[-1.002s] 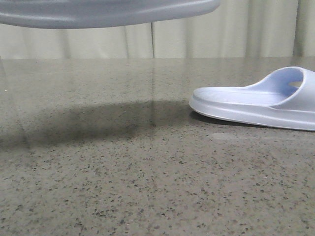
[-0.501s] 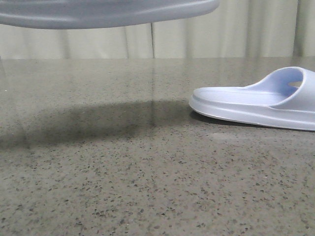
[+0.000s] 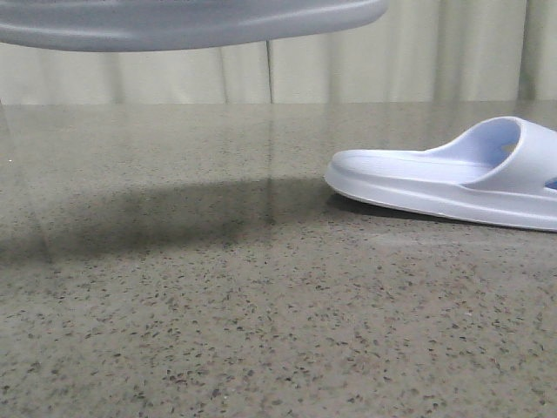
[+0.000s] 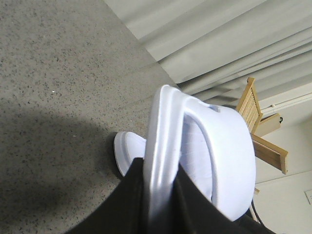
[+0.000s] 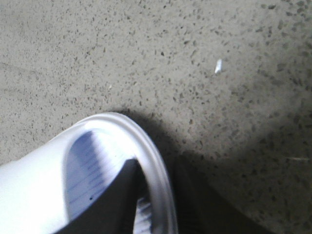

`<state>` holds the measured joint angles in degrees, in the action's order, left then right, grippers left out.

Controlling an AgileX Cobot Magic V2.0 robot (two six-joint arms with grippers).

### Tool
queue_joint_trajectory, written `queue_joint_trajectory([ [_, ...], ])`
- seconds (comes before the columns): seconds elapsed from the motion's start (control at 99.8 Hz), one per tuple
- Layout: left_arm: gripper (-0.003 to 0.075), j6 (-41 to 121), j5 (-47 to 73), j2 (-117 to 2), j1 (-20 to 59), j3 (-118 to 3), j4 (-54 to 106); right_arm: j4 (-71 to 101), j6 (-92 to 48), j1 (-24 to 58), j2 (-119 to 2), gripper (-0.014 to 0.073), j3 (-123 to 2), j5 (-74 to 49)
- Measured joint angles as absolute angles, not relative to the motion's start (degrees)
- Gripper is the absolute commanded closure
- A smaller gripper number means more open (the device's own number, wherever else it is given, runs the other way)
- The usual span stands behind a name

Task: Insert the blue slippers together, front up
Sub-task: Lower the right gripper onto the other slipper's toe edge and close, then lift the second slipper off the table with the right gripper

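Two blue slippers show. One blue slipper (image 3: 191, 22) hangs high over the table's left side, seen from below in the front view. My left gripper (image 4: 160, 168) is shut on its thick sole edge (image 4: 163, 131), strap turned away from the table. The second blue slipper (image 3: 444, 178) lies sole down on the table at the right, heel end pointing left. My right gripper (image 5: 156, 170) is shut on that slipper's rim (image 5: 146, 141), one finger (image 5: 122, 195) on the ribbed footbed and the other outside. Neither gripper shows in the front view.
The speckled grey stone table (image 3: 261, 305) runs to a pale curtain (image 3: 392, 61) at the back. A wooden frame (image 4: 258, 126) stands beyond the table. A small white scrap (image 5: 218, 66) lies on the tabletop near the right gripper.
The slipper on the table has shifted slightly left and turned, its strap now further left at the frame's right edge. The raised slipper has not moved.
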<state>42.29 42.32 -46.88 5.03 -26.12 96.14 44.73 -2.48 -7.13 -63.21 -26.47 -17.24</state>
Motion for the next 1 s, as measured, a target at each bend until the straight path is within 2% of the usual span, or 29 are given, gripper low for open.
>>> queue_joint_trajectory([
  [0.11,0.0705,42.3,42.3,-46.9,5.0,-26.1,96.1,44.7,-3.3,-7.1,-63.3,0.0668,-26.5,-17.7],
  [0.19,0.0705,42.3,42.3,-46.9,5.0,-26.1,96.1,45.0,-3.9,-7.1,-63.3,0.0701,-26.5,-17.7],
  [0.591,0.0705,42.3,42.3,-46.9,5.0,-26.1,96.1,45.2,-4.4,-7.1,-63.2,0.0701,-27.9,-17.6],
  [1.002,0.0705,42.3,42.2,-46.9,5.0,-26.1,96.1,44.1,-7.8,-6.7,-62.7,0.0701,-43.9,-20.4],
])
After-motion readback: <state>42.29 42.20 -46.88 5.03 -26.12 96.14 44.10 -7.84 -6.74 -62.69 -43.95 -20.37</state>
